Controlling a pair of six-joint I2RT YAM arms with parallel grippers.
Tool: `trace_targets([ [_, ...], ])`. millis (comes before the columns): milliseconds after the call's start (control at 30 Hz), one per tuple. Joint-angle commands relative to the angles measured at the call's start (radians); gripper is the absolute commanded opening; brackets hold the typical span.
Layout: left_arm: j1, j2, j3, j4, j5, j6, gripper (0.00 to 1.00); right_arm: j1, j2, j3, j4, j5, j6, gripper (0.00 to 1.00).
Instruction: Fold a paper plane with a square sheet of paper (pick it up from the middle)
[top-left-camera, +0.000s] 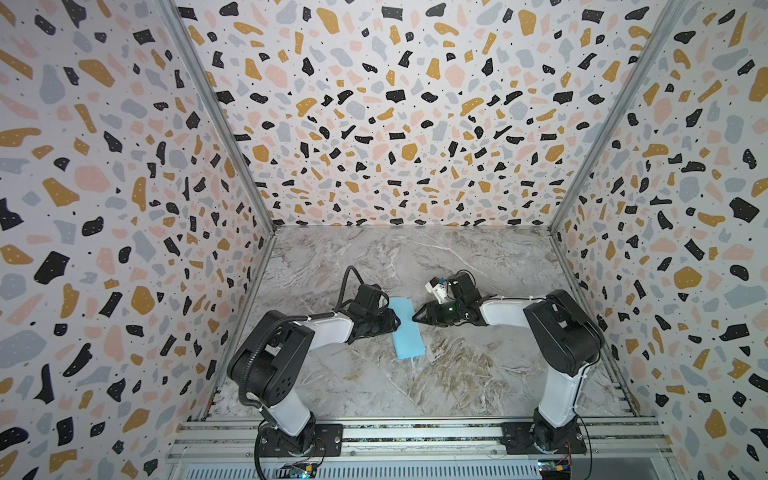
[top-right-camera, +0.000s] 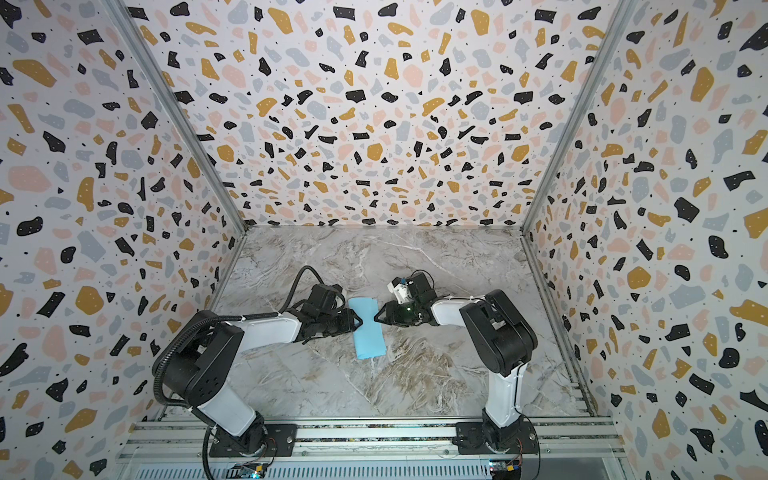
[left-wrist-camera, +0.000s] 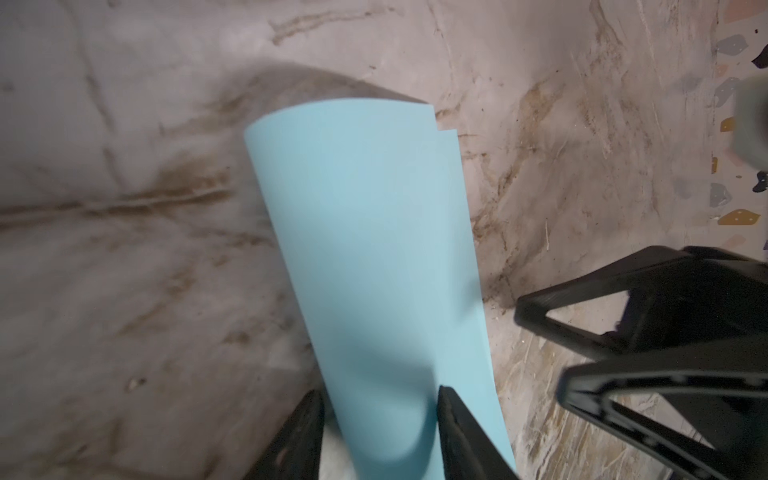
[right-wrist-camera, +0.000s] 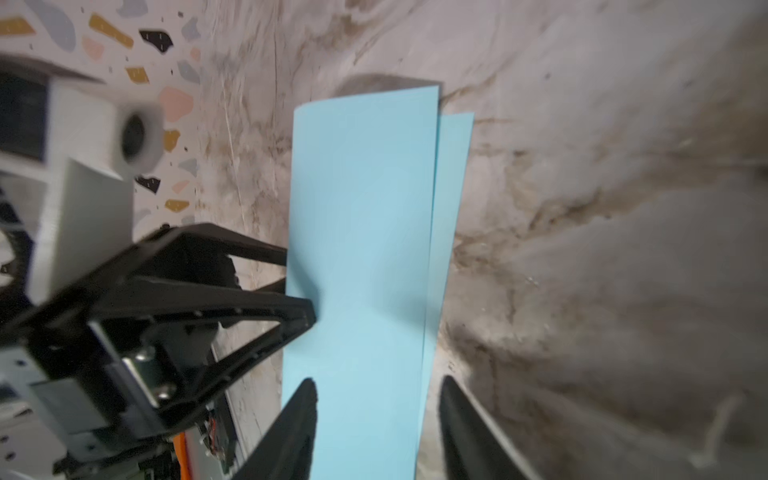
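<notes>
The square sheet of paper (top-left-camera: 406, 332) (top-right-camera: 369, 336) is light blue and lies doubled over into a long strip on the marble table. Its top layer bows up in a loose curve (left-wrist-camera: 365, 228), and the two free edges sit slightly offset (right-wrist-camera: 451, 174). My left gripper (top-left-camera: 397, 322) (left-wrist-camera: 380, 405) is at the strip's rounded left side, fingers apart with the bulging fold between them. My right gripper (top-left-camera: 414, 318) (right-wrist-camera: 378, 390) faces it from the right, open, with one finger over the paper and the other over bare table. No paper plane is in view.
Patterned terrazzo walls (top-left-camera: 124, 249) close in the table (top-left-camera: 478, 374) on the left, back and right. An aluminium rail (top-left-camera: 415, 434) with both arm bases runs along the front edge. In both top views the two grippers nearly meet tip to tip over the strip.
</notes>
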Motion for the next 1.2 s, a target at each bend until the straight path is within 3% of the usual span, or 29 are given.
trace_targets([
  [0,0.003,0.061,-0.028,-0.161,-0.067,0.034,0.47,-0.012,-0.118,-0.015,-0.050,0.135,-0.062,0.63],
  [133,0.003,0.069,-0.040,-0.164,-0.071,0.047,0.46,-0.024,-0.192,-0.056,-0.030,0.195,-0.115,0.72],
  [233,0.003,0.076,-0.041,-0.176,-0.062,0.079,0.46,-0.030,-0.219,-0.080,-0.008,0.229,-0.124,0.71],
  [567,-0.001,0.092,-0.031,-0.228,-0.041,0.170,0.46,-0.046,-0.191,-0.088,0.007,0.186,-0.132,0.73],
  [1000,-0.016,0.137,-0.031,-0.269,-0.079,0.180,0.45,-0.047,-0.182,-0.125,0.048,0.191,-0.123,1.00],
  [1167,-0.022,0.141,-0.025,-0.286,-0.071,0.213,0.46,-0.049,-0.184,-0.130,0.054,0.206,-0.126,0.99],
])
